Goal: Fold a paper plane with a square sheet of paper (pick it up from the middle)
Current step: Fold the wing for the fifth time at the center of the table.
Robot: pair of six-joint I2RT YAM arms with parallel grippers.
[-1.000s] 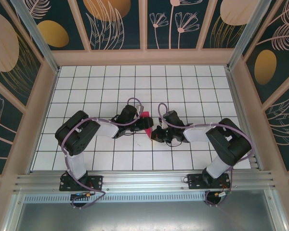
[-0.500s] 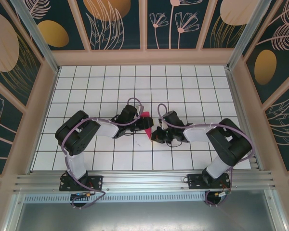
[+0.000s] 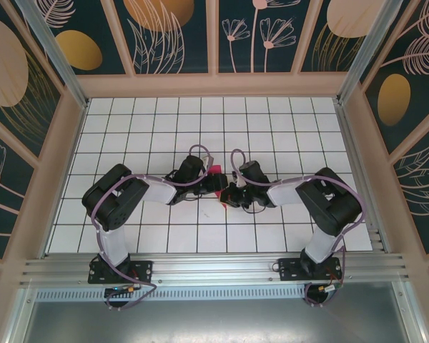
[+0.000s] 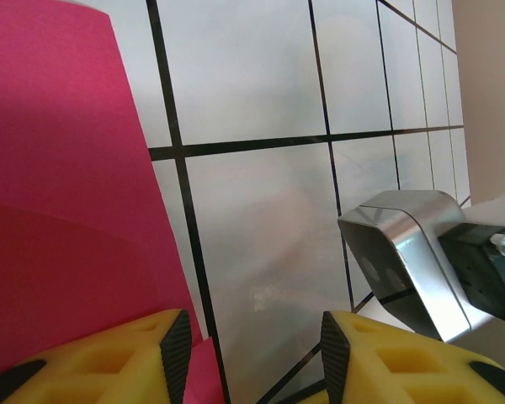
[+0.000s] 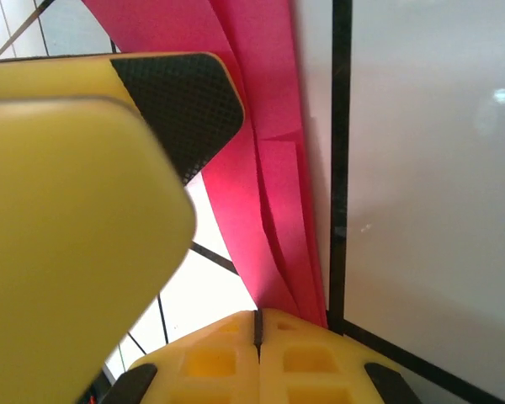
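Observation:
The magenta-pink sheet of paper point(image 3: 216, 171) lies on the tiled floor at mid-table, folded into a slim wedge of several layers that looks like a paper plane. Both grippers meet over it and hide most of it from above. My left gripper point(image 3: 218, 184) is open. In the left wrist view its left finger point(image 4: 109, 362) rests over the paper point(image 4: 67, 168), and bare tile shows between the jaws point(image 4: 255, 353). My right gripper point(image 5: 257, 332) is shut, pads together, its tips at the narrow end of the paper point(image 5: 261, 126), which runs under the right finger.
White tiled floor point(image 3: 286, 128) with black grid lines, fenced by wooden walls point(image 3: 214, 84). The two grippers stand very close: the left gripper's finger point(image 5: 67, 210) looms in the right wrist view, and a metal part of the right arm point(image 4: 404, 252) shows in the left wrist view.
The right arm has swung left, bringing its gripper closer to the left gripper and covering more of the paper. The left arm has stayed put.

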